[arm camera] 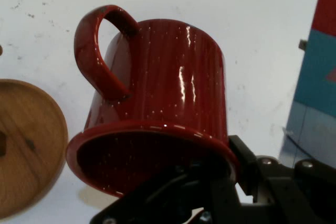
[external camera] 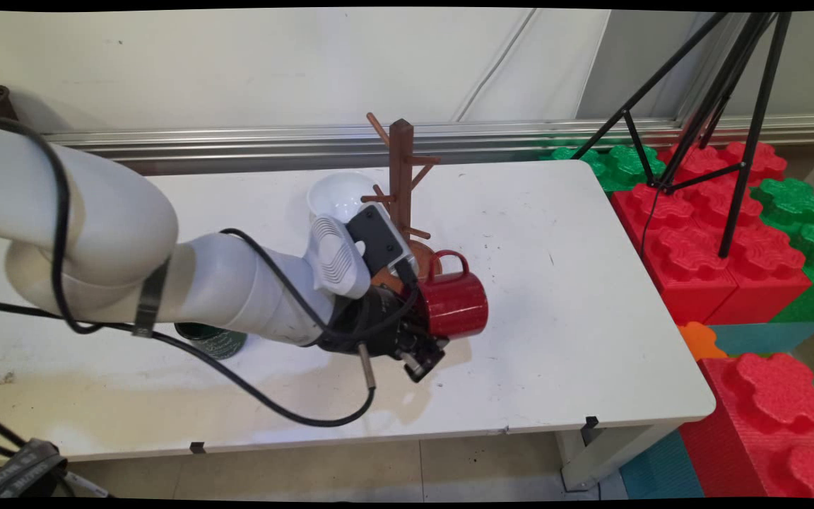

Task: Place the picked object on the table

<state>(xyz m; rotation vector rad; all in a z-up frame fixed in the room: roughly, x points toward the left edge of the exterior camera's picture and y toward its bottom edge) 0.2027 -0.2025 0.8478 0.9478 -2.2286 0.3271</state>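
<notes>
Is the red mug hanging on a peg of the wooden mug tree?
No: the red mug is held on its side by the gripper, which grips its rim beside the mug tree, with no peg through its handle.

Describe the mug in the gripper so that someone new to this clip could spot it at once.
On the white table, find the brown wooden mug tree near the middle. Just in front of its round base, the black gripper grips a red mug by the rim, tipped on its side, handle toward the tree. It is glossy, speckled, and the only red thing on the table.
</notes>
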